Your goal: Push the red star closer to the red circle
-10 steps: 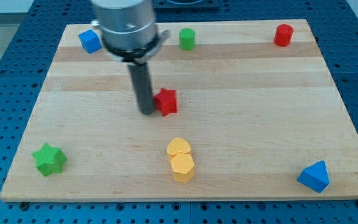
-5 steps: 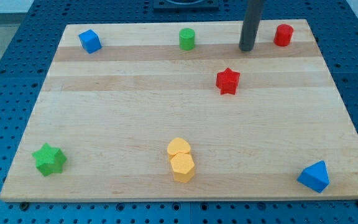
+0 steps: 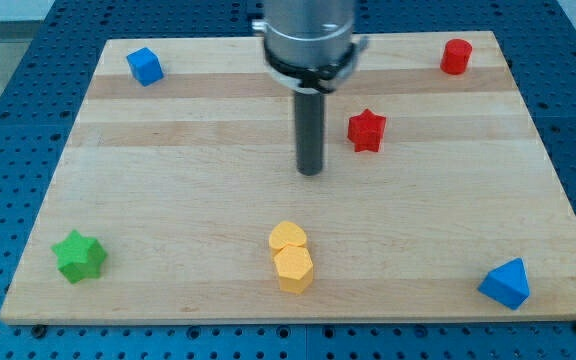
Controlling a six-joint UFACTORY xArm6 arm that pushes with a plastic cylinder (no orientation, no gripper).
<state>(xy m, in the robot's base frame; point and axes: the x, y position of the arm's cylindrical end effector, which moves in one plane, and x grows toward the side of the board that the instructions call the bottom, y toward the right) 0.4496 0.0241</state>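
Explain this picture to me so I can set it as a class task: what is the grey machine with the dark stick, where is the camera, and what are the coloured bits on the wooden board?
The grey cylinder is the end of a robot arm. It has no hand, only a straight dark rod, and it holds nothing. The rod's lower end, my tip, slides on the wooden board and pushes blocks along.

There is one camera, looking down at the board; its mounting is not recorded.

On the board: a red star just to the view's right of my tip, not touching it; a red circle at the top right; a blue cube at the top left; a green star at the bottom left; two yellow blocks touching at the bottom middle; a blue block at the bottom right.
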